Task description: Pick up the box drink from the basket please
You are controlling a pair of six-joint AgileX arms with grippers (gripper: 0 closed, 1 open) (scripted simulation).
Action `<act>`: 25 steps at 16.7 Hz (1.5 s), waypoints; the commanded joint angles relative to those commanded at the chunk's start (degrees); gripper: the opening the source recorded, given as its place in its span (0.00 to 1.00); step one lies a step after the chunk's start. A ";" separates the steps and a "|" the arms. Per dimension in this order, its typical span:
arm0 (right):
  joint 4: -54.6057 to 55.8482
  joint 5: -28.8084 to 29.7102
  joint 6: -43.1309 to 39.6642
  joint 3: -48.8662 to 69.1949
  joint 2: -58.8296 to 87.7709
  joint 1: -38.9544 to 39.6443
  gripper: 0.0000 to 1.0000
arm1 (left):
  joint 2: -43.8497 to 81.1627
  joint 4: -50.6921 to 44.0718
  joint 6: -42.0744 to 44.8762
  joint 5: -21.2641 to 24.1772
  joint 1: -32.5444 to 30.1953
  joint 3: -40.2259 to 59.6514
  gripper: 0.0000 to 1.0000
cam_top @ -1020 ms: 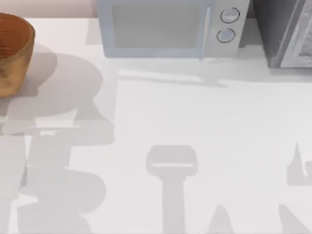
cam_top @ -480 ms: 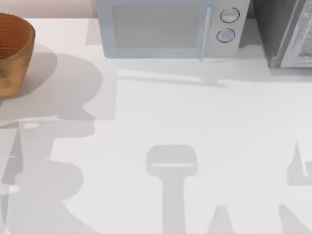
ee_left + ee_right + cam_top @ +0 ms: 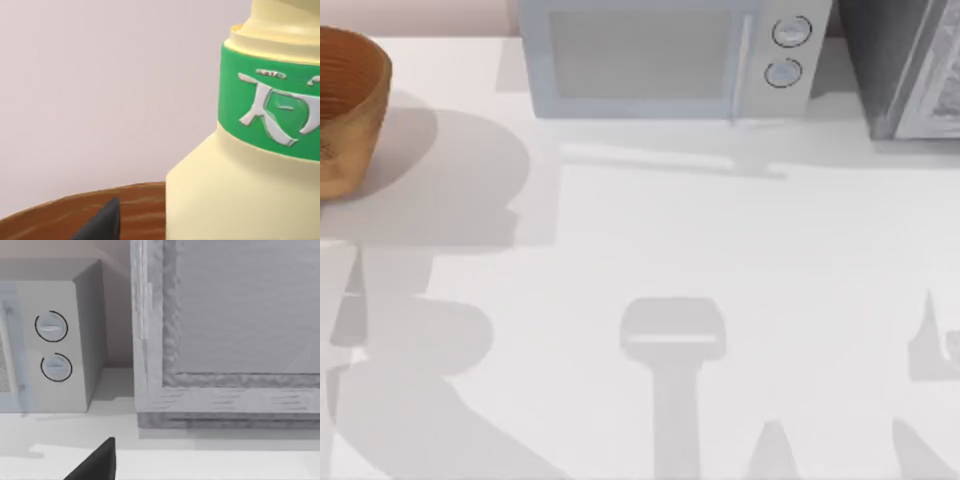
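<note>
The honey-brown ribbed basket [image 3: 345, 100] stands at the table's far left, cut off by the top view's edge. In the left wrist view the box drink [image 3: 240, 190], a pale yellow carton with a green band and white lettering, rises very close to the camera, in front of the basket's brown rim [image 3: 45, 220]. A dark tip of my left gripper [image 3: 100, 225] sits just beside the carton, over the rim. Whether it touches the carton is hidden. My right gripper [image 3: 97, 462] hangs idle over the table's right side, facing the back.
A pale microwave [image 3: 665, 55] with two round knobs stands at the back centre. A grey cabinet-like appliance [image 3: 910, 65] fills the back right corner. Arm shadows lie across the white tabletop [image 3: 720, 240].
The left arm's shadow on the table has slid toward the left edge and the back. Basket, microwave and the right arm's shadow have stayed put.
</note>
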 joint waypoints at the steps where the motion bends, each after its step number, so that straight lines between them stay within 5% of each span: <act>1: 0.00 0.00 0.00 0.00 0.00 0.00 1.00 | 0.88 -0.60 -0.01 -0.27 -0.29 1.50 1.00; 9: 0.00 0.00 0.00 0.00 0.00 0.00 1.00 | 3.22 -2.20 -0.03 -0.99 -1.04 5.45 1.00; 22: 0.00 0.00 0.00 0.00 0.00 0.00 1.00 | 3.22 -2.20 -0.03 -0.99 -1.04 5.45 0.02; 25: 0.00 0.00 0.00 0.00 0.00 0.00 1.00 | 3.22 -2.20 -0.03 -0.99 -1.04 5.45 0.00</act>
